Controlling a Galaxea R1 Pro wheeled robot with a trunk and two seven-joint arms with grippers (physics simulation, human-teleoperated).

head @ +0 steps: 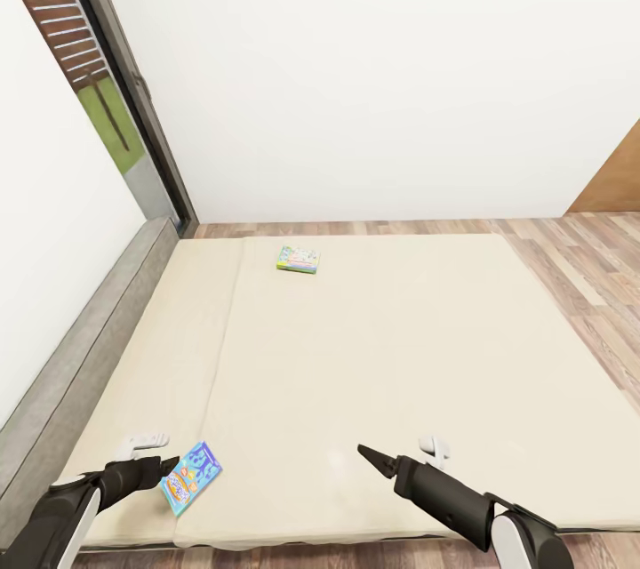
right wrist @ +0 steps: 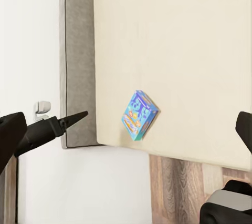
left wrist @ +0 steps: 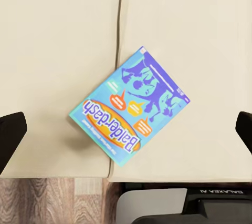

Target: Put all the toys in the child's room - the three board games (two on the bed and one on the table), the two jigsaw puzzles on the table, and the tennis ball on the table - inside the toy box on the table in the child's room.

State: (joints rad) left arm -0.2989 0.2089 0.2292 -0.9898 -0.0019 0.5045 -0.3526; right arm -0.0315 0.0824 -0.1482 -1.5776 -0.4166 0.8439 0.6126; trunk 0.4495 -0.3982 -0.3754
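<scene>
On the bed (head: 373,356), near its front edge, I see a blue board game (head: 190,477) lying just off my left gripper (head: 169,463), whose fingers are spread wide and touch nothing. My right gripper (head: 366,453) hovers over the mattress; it is open and empty. A second board game (head: 298,260) lies at the bed's far edge

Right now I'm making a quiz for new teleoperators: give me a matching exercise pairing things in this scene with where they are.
Things:
1. blue board game
2. second board game
3. headboard
4. right gripper

Places:
A. along the bed's left side in the head view
B. far part of the mattress, near the wall
C. above the mattress's near edge, right of centre
D. near edge of the mattress, beside the left gripper

Pairs: 1-D, 2-B, 3-A, 4-C
</scene>
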